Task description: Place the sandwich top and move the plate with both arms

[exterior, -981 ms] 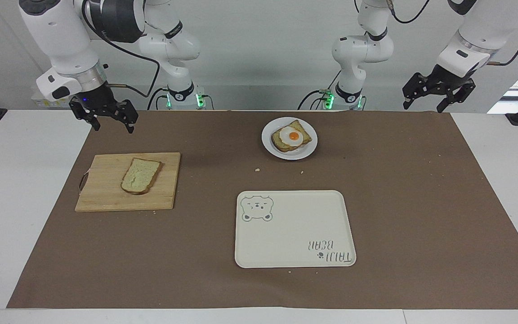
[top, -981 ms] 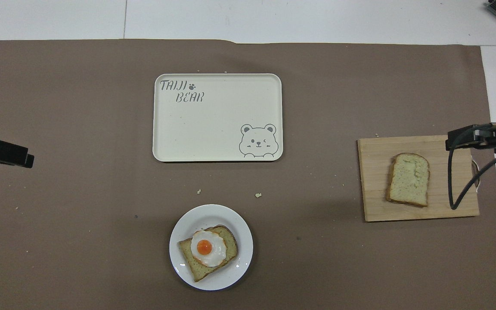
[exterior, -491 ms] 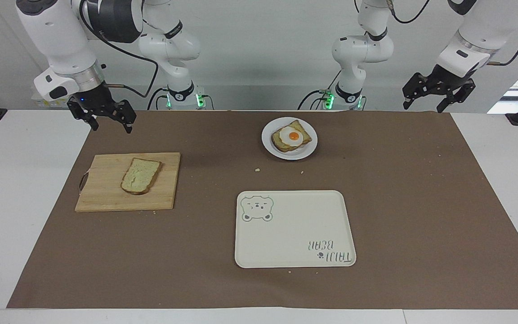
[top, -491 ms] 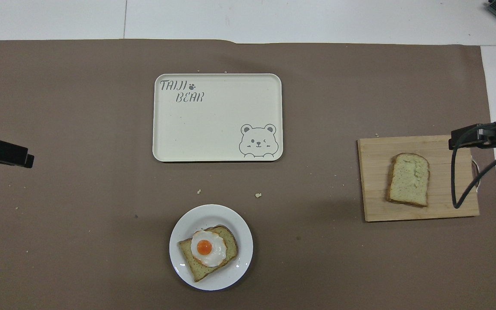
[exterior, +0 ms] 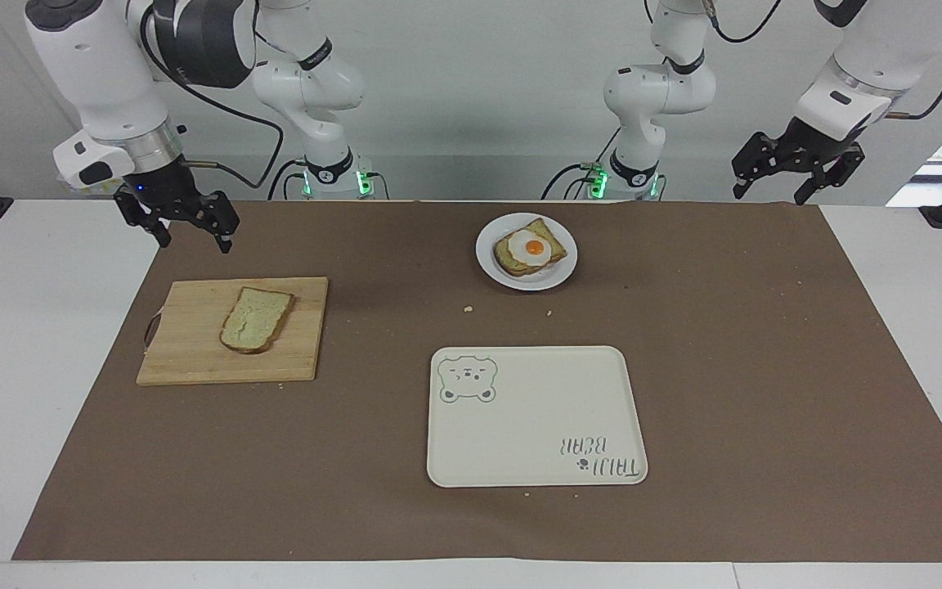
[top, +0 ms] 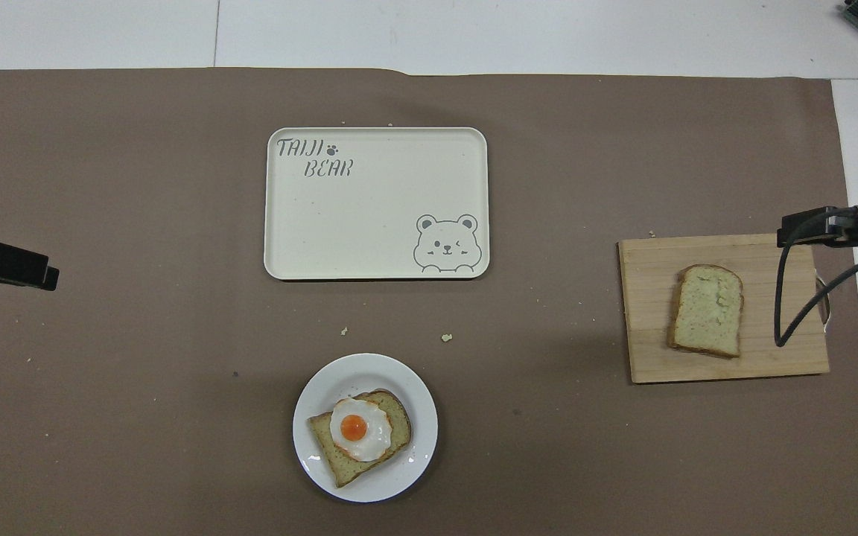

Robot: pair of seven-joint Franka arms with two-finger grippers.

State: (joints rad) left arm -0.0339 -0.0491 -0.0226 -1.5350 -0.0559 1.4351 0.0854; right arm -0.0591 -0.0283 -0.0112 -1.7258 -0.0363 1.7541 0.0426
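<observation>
- The right arm's black gripper (exterior: 186, 228) is drifting toward its own end of the table, fingers spread and holding nothing, over the brown mat's (exterior: 373, 458) edge.
- The pale brown-crusted bread slice (exterior: 256, 319) is lying on the wooden cutting board (exterior: 193, 352).
- The small round white plate (exterior: 491, 260) is carrying egg-topped toast (exterior: 530, 248), nearer the robots than the cream bear tray (exterior: 536, 417).
- The left arm's black gripper (exterior: 794, 169) is waiting spread, empty.

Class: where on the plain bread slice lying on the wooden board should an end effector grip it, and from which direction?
Grip the plain bread slice across its two long crust edges, descending from above. It lies flat on the wooden board, so only its edges offer purchase.
</observation>
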